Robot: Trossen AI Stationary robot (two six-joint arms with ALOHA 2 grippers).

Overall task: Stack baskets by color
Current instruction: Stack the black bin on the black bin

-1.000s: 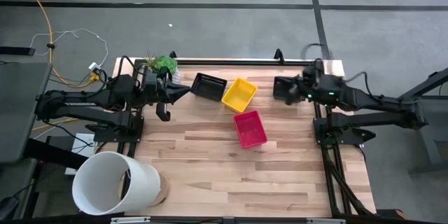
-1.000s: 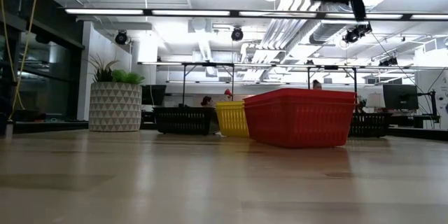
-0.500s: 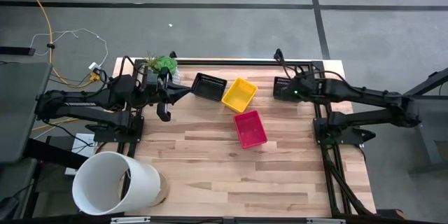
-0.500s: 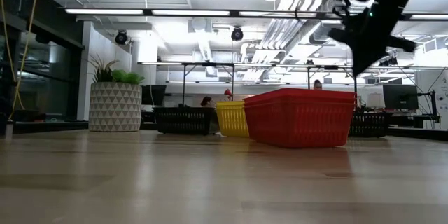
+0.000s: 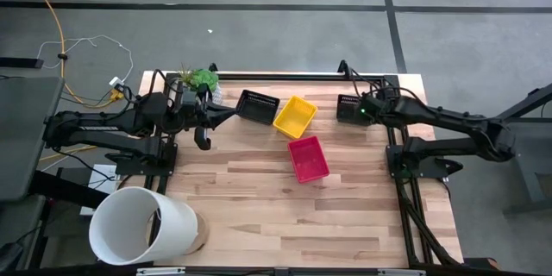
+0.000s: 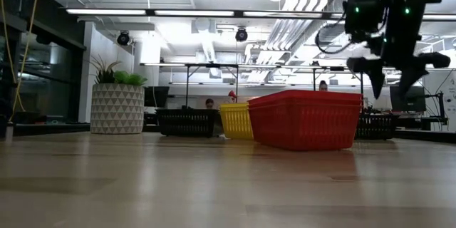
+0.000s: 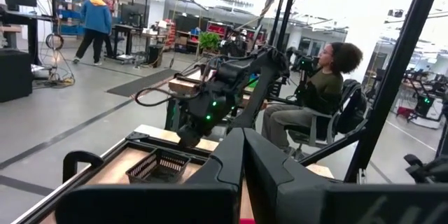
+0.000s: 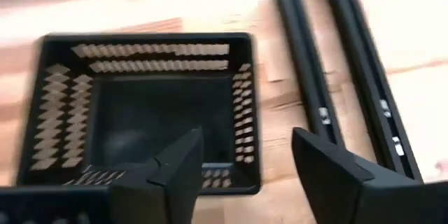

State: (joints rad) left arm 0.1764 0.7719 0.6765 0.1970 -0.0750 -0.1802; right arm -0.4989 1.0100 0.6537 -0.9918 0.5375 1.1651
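Four baskets show on the table. A black basket [image 5: 257,106], a yellow basket [image 5: 295,116] and a red basket [image 5: 308,158] rest on their bottoms mid-table. A second black basket [image 5: 348,108] sits at the far right. My right gripper [image 8: 245,161] hangs open just above it, tipped downward, one finger over the hollow and one over the rim's side; it touches nothing. In the low view my right gripper [image 6: 388,78] stands above that basket [image 6: 377,126]. My left gripper [image 5: 226,113] is shut, held level above the table just left of the first black basket.
A large white cylinder [image 5: 142,224] lies at the near left corner. A potted plant [image 5: 200,78] stands at the far left behind my left arm. A black rail [image 8: 308,77] runs along the table's right edge beside the second black basket. A person sits beyond the table.
My right gripper has come down over the black basket at the far right, shifting a little toward the table's right. It has tipped from about level to pointing steeply down, rolled about its axis, and opened. The baskets have not moved.
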